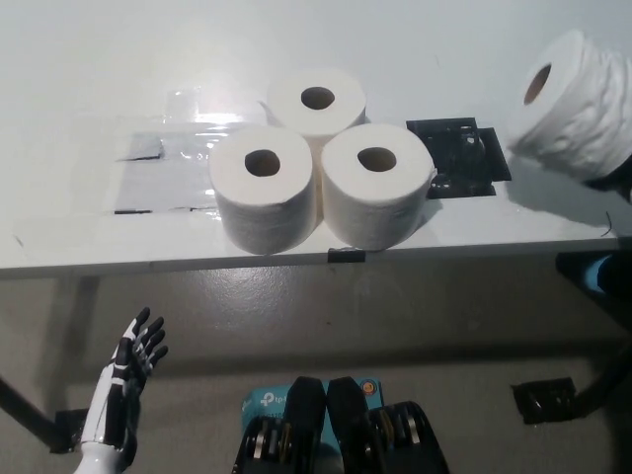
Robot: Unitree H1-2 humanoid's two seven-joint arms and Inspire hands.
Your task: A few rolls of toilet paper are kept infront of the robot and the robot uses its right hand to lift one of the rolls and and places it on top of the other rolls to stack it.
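White paper rolls, three of them, stand touching in a cluster on the desk. A fourth roll hangs tilted in the air at far right, grasped by the right hand, its fingers mostly hidden. Lifting looks done; carrying over and stacking remain. Left hand rests low, fingers spread, above grey floor.

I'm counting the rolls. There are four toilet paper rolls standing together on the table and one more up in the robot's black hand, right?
Not quite. The head view shows three toilet paper rolls standing together on the table, not four. One more lifted roll is up at the right, held by the robot's black right hand.
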